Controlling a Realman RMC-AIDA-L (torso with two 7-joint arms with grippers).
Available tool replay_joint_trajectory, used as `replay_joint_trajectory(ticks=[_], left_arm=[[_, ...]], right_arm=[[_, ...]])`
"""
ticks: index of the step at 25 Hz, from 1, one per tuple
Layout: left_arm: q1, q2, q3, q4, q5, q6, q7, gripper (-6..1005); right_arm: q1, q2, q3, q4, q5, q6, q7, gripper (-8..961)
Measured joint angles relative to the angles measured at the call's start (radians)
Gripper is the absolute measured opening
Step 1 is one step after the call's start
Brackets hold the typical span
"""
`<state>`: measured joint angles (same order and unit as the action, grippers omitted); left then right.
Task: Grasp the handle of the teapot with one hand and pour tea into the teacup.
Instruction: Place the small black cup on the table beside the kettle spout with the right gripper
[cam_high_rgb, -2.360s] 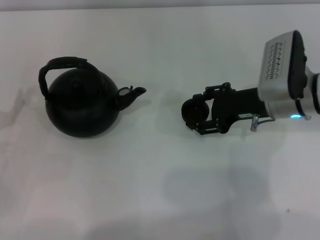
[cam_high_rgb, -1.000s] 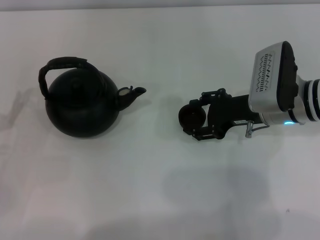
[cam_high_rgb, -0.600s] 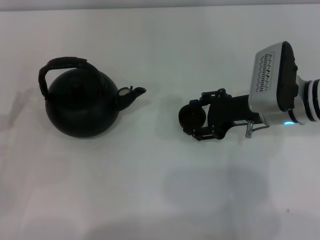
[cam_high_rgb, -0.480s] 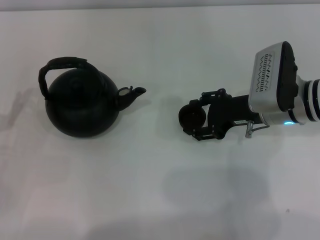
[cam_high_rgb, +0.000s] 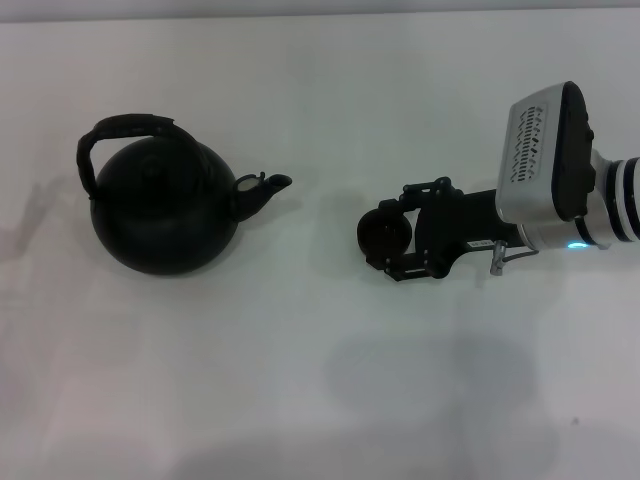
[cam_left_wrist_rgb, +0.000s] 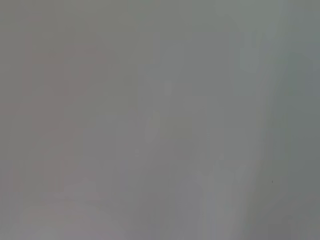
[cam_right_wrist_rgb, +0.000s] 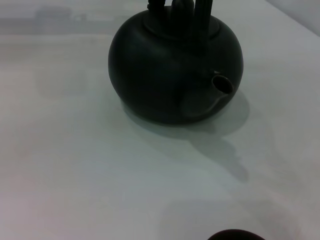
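You have one teapot (cam_high_rgb: 165, 205) left on the table (cam_high_rgb: 300, 380), handle (cam_high_rgb: 125, 128) untouched | one teacup (cam_high_rgb: 383, 233) right of its spout | right gripper (cam_high_rgb: 392, 240) clamped around the teacup | left gripper unseen

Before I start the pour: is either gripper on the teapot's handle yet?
No. In the head view the handle is free, and the right gripper is at the teacup, apart from the teapot.

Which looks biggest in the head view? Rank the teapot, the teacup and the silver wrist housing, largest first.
1. The teapot, clearly largest.
2. The silver wrist housing, though it may sit nearer the camera.
3. The teacup, smallest, at the right gripper.
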<state>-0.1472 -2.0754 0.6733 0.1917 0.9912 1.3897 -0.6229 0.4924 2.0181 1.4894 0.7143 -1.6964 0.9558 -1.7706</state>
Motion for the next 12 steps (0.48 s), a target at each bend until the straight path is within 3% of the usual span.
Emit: replay_joint_trajectory(ticks=[12], left_arm=[[0.0,0.0,0.0,0.0,0.0,0.0,0.0,874]], right_arm=[[-0.002,-0.003,0.01,-0.005,0.005,0.007,0.0,851]])
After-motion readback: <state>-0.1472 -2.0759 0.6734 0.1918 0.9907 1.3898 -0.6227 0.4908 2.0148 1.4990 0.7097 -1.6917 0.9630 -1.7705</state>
